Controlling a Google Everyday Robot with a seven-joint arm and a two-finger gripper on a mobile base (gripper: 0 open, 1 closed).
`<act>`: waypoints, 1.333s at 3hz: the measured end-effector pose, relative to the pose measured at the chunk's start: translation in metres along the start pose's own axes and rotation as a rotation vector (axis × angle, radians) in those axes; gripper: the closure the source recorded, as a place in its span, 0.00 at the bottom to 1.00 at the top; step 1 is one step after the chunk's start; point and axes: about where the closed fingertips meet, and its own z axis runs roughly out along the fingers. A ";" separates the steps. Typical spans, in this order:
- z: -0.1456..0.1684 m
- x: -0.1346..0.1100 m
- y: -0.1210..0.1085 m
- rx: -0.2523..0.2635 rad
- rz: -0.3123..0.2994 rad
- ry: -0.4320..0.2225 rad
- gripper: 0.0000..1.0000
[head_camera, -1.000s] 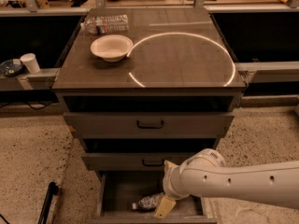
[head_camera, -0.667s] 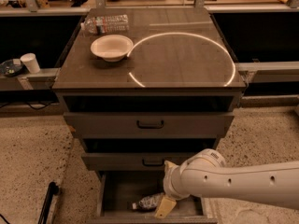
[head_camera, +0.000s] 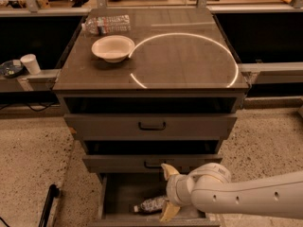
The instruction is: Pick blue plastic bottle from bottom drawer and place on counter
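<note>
The blue plastic bottle [head_camera: 150, 205] lies on its side in the open bottom drawer [head_camera: 113, 200], its white cap pointing left. My gripper [head_camera: 168, 192] hangs over the drawer at the bottle's right end, on the white arm coming in from the right. It is open: one tan finger [head_camera: 168, 170] is up by the middle drawer's front, and the other [head_camera: 169, 212] is down next to the bottle's base. The counter [head_camera: 189, 56] with the white circular arc is above.
A white bowl [head_camera: 112, 48] and a clear ribbed water bottle [head_camera: 107, 24] are on the counter's left side. The two upper drawers [head_camera: 151, 126] are slightly ajar. A white cup [head_camera: 31, 63] stands on a ledge to the left. A black pole [head_camera: 46, 205] lies on the floor at the lower left.
</note>
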 end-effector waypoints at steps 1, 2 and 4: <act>0.000 0.000 0.000 0.000 0.000 0.001 0.00; 0.027 0.016 -0.001 -0.041 -0.072 0.029 0.00; 0.122 0.070 0.049 -0.171 -0.236 -0.001 0.00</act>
